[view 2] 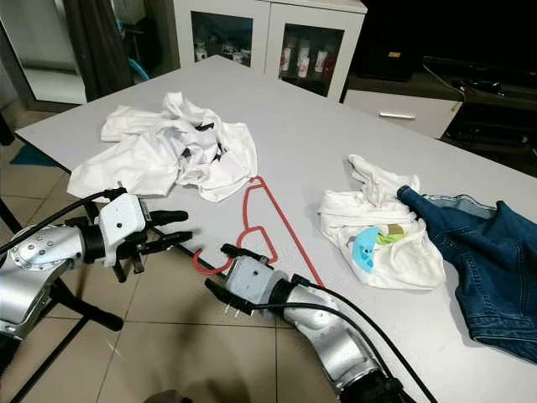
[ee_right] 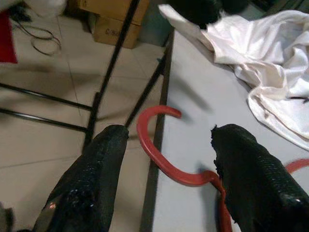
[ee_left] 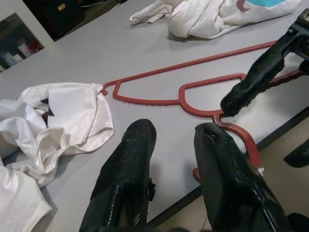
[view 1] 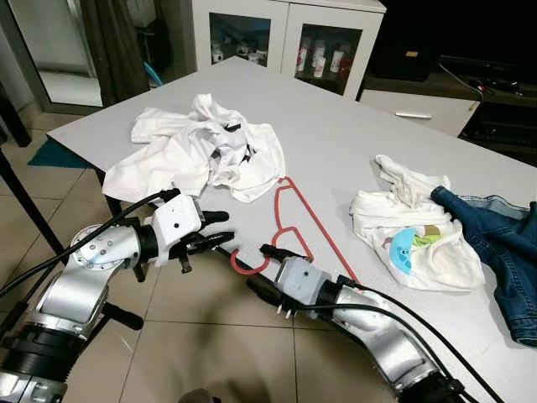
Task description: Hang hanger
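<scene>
Reaching toward the near edge of the pale grey table, I have both my grippers down in the lower half of the frame. My right gripper sits lower centre, its two black fingers spread wide; in its wrist view the red hook lies in the gap between them, one finger over the floor beyond the edge, the other over the tabletop, and I cannot tell whether either pad touches the plastic. My left gripper is at lower left, just off the table edge, fingers a moderate gap apart and holding nothing, pointing toward the hook.

The thin red plastic hanger lies flat on the table at the centre of the frame, its curved hook overhanging the near edge and its far shoulder touching, perhaps slightly under, the crumpled white shirt in the upper left.

At right lies a second white garment with a turquoise print, and beside it, touching, folded blue denim jeans at the right edge.

In the upper centre stands a white cabinet with glass doors; behind the glass are several bottles or jars, too small to identify. Beige floor tiles fill the lower left.
</scene>
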`<state>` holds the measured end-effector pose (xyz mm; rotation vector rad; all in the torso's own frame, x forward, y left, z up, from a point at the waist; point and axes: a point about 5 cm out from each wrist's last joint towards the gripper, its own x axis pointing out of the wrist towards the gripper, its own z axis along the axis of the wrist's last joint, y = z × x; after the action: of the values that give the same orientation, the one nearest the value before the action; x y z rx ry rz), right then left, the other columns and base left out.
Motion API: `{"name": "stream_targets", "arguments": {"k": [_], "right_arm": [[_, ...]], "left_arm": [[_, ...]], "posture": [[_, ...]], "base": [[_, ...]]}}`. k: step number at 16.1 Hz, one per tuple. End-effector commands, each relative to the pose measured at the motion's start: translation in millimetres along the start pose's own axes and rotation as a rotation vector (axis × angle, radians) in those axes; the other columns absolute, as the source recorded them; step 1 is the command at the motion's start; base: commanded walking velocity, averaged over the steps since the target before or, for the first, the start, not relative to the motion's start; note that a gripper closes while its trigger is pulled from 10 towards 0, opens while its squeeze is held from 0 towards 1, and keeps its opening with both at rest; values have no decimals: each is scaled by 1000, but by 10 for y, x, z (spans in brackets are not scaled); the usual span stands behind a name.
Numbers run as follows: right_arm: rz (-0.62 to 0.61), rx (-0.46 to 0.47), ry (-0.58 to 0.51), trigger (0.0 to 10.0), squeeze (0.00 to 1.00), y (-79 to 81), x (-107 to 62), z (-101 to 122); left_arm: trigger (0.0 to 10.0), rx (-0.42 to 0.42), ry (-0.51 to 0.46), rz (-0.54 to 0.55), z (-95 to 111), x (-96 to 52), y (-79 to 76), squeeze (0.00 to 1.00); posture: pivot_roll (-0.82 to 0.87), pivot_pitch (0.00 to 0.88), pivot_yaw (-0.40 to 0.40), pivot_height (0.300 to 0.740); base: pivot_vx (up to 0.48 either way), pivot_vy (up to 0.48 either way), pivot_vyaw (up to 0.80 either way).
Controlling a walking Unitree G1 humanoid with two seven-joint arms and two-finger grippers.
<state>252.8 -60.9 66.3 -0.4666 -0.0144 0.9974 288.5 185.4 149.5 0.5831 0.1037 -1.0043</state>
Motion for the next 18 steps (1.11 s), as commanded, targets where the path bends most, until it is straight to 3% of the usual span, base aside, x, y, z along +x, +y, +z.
{"name": "stream_targets", "arguments": {"k": [1, 6, 10, 15, 18], "right_arm": [[-15, -45, 6, 10000, 0, -27, 32, 4], [-22, -157, 39, 10000, 0, 19, 141, -32], [-1, -159, 56, 10000, 0, 46, 122, -96], [-41, -271, 98, 10000, 0, 20, 129, -181], [-27, -291, 120, 10000, 0, 42, 138, -229]], "left_arm": [[10000, 8, -7, -5, 31, -5, -1, 0], [10000, 9, -9, 2, 43, -2, 7, 0], [10000, 7, -10, 6, 42, -7, -2, 0], [10000, 4, -17, 8, 46, 18, -13, 0], [10000, 3, -18, 8, 49, 16, -14, 0]], "posture": [[113, 22, -57, 723], [116, 17, -61, 723], [118, 18, -64, 723], [114, 20, -67, 723], [116, 21, -65, 723]], "base": [[0, 0, 0], [0, 0, 0], [0, 0, 0], [0, 0, 0], [0, 0, 0]]}}
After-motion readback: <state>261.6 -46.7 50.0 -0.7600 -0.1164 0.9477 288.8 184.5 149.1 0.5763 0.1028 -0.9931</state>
